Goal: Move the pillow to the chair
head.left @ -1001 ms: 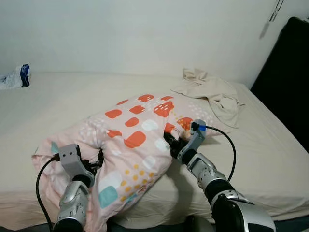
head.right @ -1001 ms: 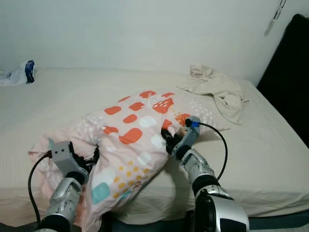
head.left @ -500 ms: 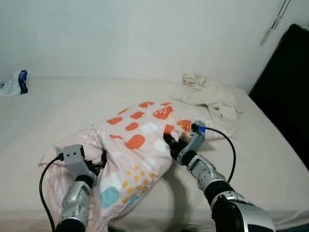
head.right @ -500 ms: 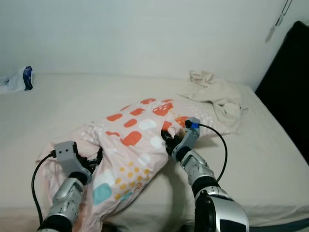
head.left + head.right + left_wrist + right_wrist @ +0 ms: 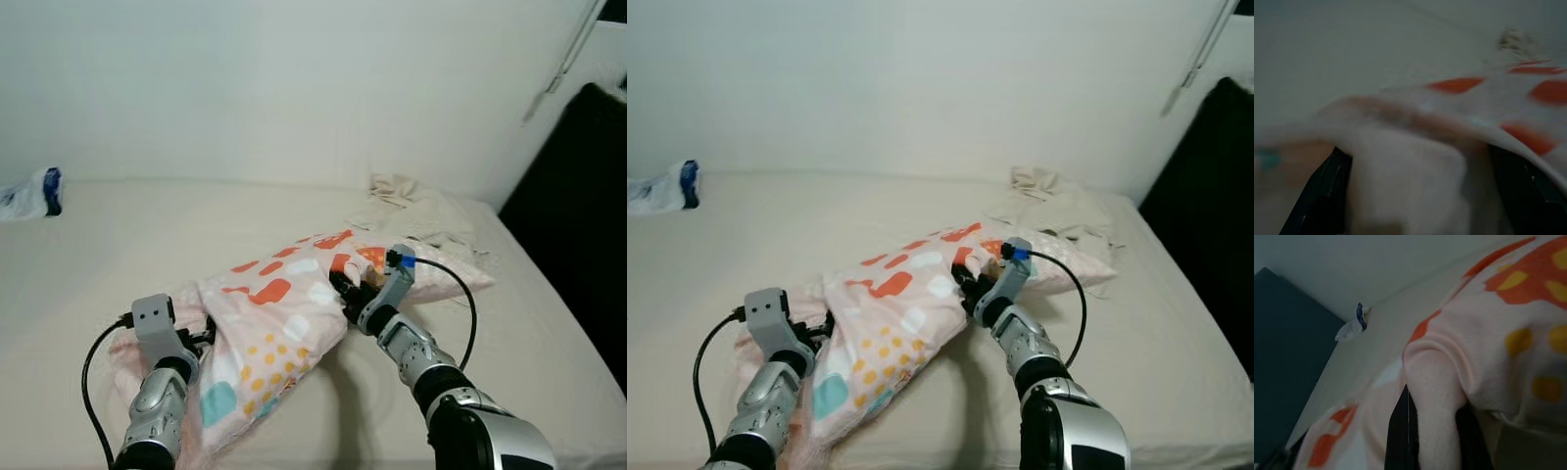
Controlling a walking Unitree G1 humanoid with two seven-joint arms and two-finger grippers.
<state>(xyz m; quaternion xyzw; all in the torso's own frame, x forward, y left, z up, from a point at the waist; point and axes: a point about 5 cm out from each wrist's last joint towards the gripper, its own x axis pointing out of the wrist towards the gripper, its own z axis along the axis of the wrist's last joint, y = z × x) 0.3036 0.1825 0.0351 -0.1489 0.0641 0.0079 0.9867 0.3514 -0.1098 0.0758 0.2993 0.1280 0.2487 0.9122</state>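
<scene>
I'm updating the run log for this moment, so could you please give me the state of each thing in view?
pillow: held up over the bed, bunched, pinched at both ends
left gripper: shut on the pillow's near end
right gripper: shut on a fold of the pillow
beige cloth: crumpled, lying loose on the bed's far side
plastic bag: lying at the bed's far left edge
bed: sheet on, mostly flat

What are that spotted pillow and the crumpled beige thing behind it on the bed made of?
The pillow looks like soft, matte, fleecy fabric over squashy filling: it folds and bunches where each gripper pinches it. The beige cloth seems thin woven cotton or similar, lying limp in creases. Exact fibres cannot be told.
</scene>
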